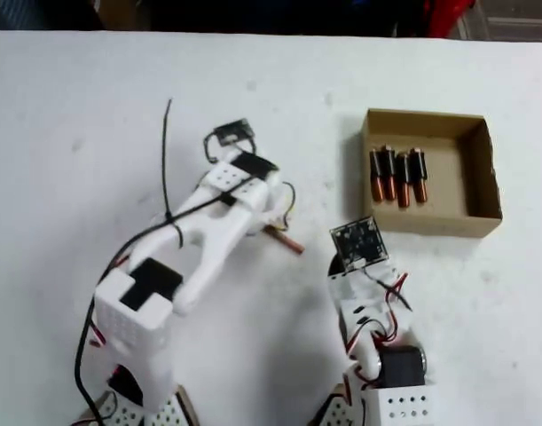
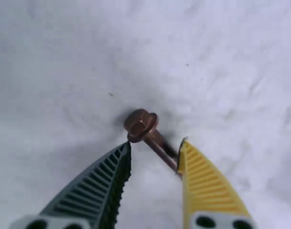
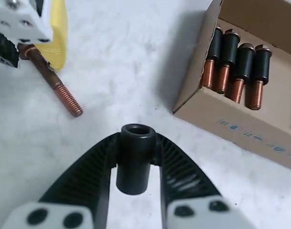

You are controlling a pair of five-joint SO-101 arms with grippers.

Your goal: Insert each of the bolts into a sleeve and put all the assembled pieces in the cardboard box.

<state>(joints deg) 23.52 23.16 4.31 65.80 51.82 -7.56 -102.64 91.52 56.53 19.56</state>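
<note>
High view: brown cardboard box (image 1: pixel 430 222) on white table (image 1: pixel 75 106) holds four black-sleeved copper bolts (image 1: pixel 396 176) side by side; loose copper threaded bolt (image 1: pixel 284 240) lies on the table, well apart from the box. Left wrist view: left gripper (image 2: pixel 154 149), jaws narrowly apart astride the bolt shank, yellow finger (image 2: pixel 202 181) touching it. Right wrist view: right gripper (image 3: pixel 135 140) clamped on short black cylindrical sleeve (image 3: pixel 134 164), near the box
</note>
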